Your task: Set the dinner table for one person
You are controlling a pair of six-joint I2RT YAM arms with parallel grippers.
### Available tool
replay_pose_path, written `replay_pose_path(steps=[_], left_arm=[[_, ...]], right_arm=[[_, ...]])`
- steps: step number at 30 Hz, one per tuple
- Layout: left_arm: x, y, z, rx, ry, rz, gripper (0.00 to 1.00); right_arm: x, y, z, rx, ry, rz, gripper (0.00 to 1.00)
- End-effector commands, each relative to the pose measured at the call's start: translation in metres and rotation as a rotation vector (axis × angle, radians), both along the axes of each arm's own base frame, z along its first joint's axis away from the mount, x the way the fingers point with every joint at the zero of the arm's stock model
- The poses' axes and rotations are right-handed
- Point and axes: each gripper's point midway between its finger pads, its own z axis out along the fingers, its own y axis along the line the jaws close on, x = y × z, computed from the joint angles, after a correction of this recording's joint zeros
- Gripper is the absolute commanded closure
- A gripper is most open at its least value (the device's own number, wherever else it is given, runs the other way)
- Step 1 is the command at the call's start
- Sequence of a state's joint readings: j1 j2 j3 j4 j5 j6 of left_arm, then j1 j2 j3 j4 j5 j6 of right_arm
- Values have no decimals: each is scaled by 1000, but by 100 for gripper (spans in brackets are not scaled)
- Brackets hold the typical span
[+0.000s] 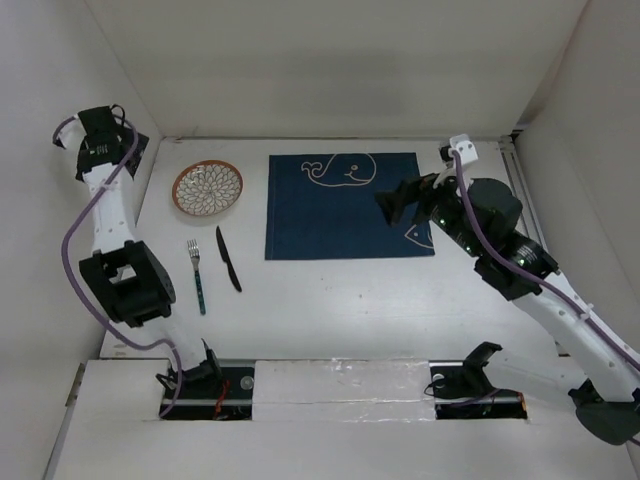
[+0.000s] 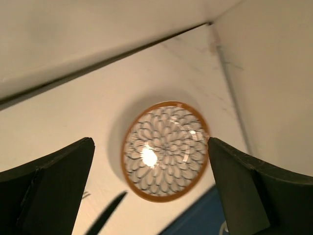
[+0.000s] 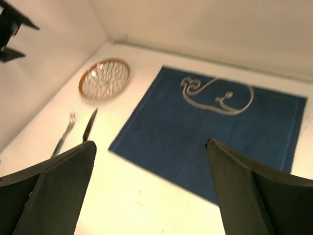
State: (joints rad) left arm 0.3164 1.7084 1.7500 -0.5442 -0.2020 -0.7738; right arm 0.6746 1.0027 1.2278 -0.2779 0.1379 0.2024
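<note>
Wedge-shaped black right tool (image 3: 150, 143), rectangular cloth placemat (image 1: 340, 215), round patterned plate (image 1: 207, 188)

Navy whale placemat (image 1: 345, 205) on the dinner table (image 1: 350, 300), with plate (image 1: 207, 188), fork (image 1: 196, 275) and black knife (image 1: 229, 258) beside it.

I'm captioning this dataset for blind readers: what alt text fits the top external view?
From above, a navy whale-print placemat lies on the white dinner table, with a patterned plate, fork and black knife to its left. The right gripper hangs open over the placemat's right side; the left arm stands at the far left.
</note>
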Motion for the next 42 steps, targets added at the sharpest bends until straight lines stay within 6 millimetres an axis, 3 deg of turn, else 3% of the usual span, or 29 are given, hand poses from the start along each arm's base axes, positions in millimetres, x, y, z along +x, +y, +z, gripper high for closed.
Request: replay_pose_path(steps=[1, 6, 15, 19, 21, 24, 25, 26, 28, 29, 34, 37, 38, 42], left_arm=[[-9, -3, -69, -97, 183, -86, 0], [-8, 6, -110, -96, 288, -102, 0], [4, -7, -192, -208, 397, -187, 6], [13, -17, -207, -237, 385, -226, 15], [14, -25, -223, -247, 413, -240, 21], [23, -29, -228, -247, 406, -266, 29], [27, -33, -231, -265, 394, -284, 44], [25, -33, -235, -272, 394, -277, 53], [27, -39, -246, -303, 398, -298, 59], [28, -41, -245, -316, 392, -296, 60], [51, -59, -239, -379, 266, -396, 100], [63, -86, -217, -478, 137, -506, 100], [75, -92, -199, -464, 66, -541, 100], [89, -114, -123, -419, -87, -629, 100]], right_arm=[[-15, 24, -3, 50, -12, 146, 0], [-21, 33, -11, 34, 13, 198, 0], [-23, 44, -37, 12, 51, 246, 0], [-25, 47, -35, 18, 45, 266, 0], [-24, 50, -40, 14, 52, 277, 0], [-24, 50, -44, 9, 60, 277, 0], [-23, 53, -45, 11, 59, 286, 0], [-23, 53, -45, 11, 59, 286, 0], [-23, 53, -50, 5, 68, 286, 0], [-23, 53, -50, 5, 68, 286, 0], [-23, 56, -57, -4, 84, 294, 0], [-23, 56, -57, 4, 91, 293, 0], [-23, 56, -57, 4, 91, 293, 0], [-26, 52, -50, 15, 72, 285, 0]])
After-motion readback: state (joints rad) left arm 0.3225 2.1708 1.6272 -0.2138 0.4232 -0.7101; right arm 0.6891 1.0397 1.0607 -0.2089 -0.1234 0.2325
